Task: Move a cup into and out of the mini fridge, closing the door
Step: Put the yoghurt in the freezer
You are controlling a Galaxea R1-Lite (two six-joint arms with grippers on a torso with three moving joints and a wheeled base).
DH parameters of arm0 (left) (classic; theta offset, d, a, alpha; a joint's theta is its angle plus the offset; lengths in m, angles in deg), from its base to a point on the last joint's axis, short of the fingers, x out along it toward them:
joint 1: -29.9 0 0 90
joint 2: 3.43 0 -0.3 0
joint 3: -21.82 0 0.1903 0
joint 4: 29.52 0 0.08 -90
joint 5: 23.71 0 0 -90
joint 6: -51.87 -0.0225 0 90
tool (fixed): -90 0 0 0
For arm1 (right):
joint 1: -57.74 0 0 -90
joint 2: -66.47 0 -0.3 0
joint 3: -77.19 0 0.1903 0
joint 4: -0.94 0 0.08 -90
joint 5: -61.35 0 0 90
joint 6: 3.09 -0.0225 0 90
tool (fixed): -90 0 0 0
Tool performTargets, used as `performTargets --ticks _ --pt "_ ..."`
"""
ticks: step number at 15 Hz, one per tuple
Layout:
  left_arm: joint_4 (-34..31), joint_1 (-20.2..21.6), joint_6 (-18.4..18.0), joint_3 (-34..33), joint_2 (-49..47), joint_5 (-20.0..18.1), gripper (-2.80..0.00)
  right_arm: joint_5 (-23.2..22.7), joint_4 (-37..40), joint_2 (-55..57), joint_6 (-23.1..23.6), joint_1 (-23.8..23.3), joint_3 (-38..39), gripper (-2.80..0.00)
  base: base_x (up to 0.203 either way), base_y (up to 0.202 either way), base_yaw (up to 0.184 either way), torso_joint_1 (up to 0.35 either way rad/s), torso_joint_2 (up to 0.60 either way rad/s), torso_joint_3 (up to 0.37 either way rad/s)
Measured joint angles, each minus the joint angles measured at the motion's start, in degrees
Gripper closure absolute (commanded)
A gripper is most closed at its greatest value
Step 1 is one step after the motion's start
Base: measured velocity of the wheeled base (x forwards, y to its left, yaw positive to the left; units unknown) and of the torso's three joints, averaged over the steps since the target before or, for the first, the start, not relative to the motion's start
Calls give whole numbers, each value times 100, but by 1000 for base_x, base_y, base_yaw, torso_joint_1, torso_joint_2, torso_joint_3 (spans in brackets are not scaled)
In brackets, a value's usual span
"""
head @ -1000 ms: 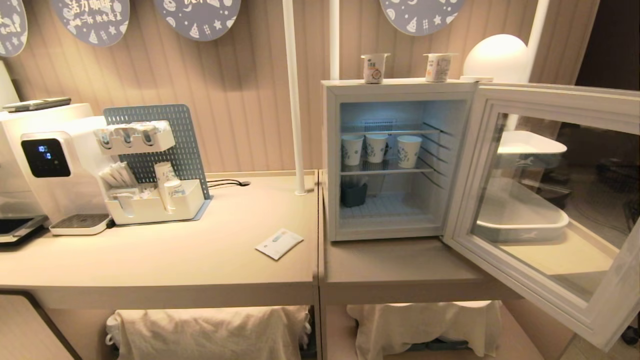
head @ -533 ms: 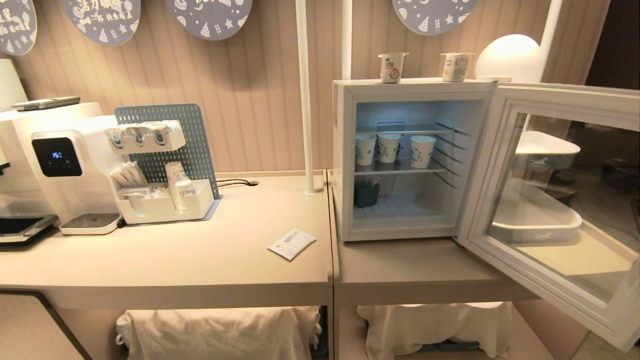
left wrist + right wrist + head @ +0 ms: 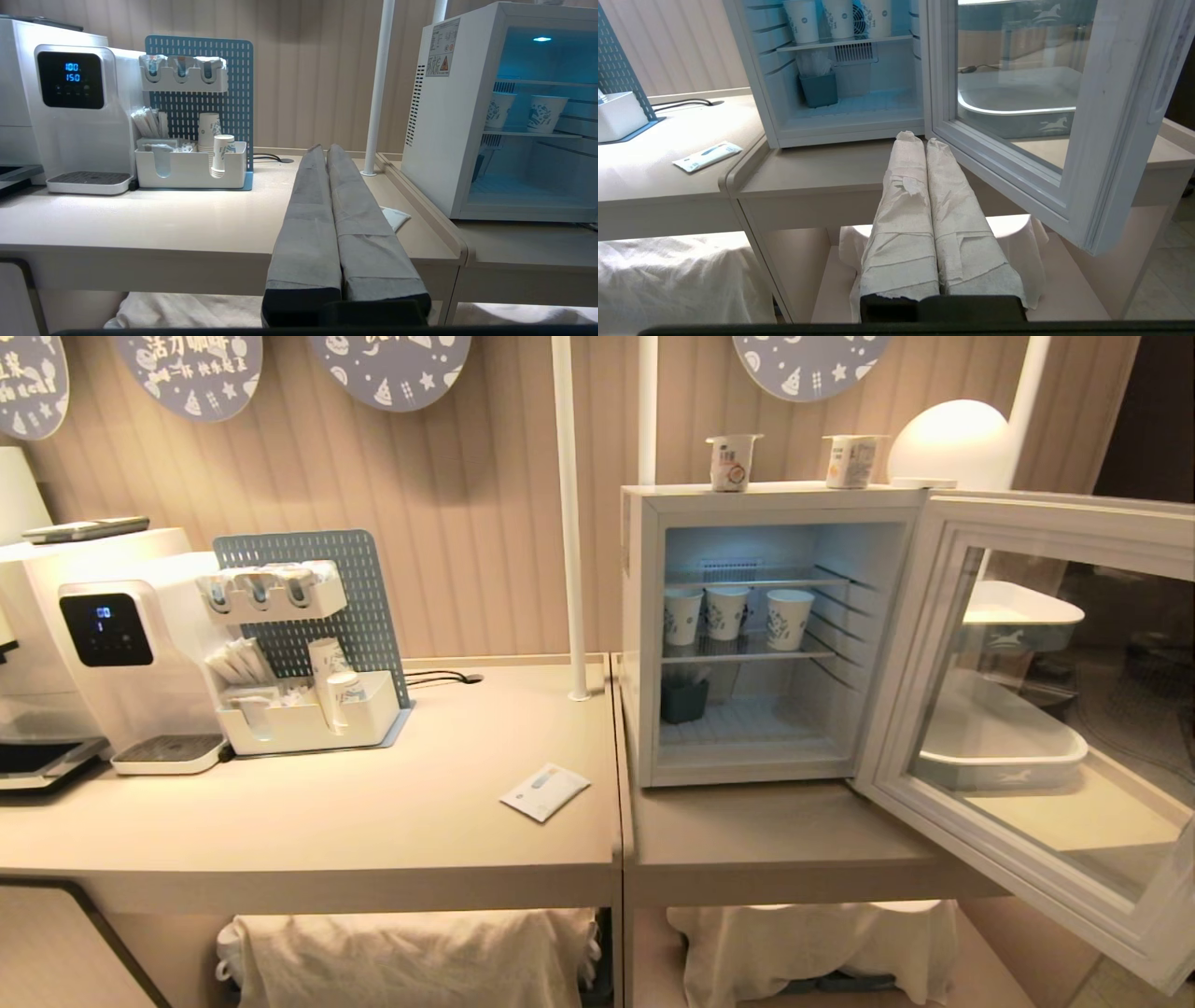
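White mini fridge [image 3: 644,635] stands steady after the view shifted; its door [image 3: 1046,728] hangs open, cups [image 3: 789,618] shelved. Left gripper [image 3: 327,151] and right gripper [image 3: 920,139] wait pressed together, empty.

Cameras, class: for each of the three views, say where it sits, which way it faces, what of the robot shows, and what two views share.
Head view: high up, looking forward and down at the open mini fridge, its door swung right; no arm shows.
Left wrist view: low, before the table, facing the water dispenser; the shut left gripper shows.
Right wrist view: low, facing the fridge shelves; the shut right gripper shows.
Shared: all three show the cups on the shelf and the white packet.
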Motion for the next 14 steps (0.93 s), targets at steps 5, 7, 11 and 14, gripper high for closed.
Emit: performTargets --ticks 5,7,11,14 --pt "2 2 -1 0 0 1 0 5 0 0 0 0 0 0 0 0 0 0 0 0" --pt "0 0 -6 0 0 1 0 2 0 0 0 0 0 0 0 0 0 0 0 0" --pt "-5 0 -6 0 5 1 0 2 5 0 0 0 0 0 175 0 -1 -5 2 4" --pt "0 2 -6 0 5 -4 0 5 2 0 0 0 0 0 192 0 0 3 3 2"
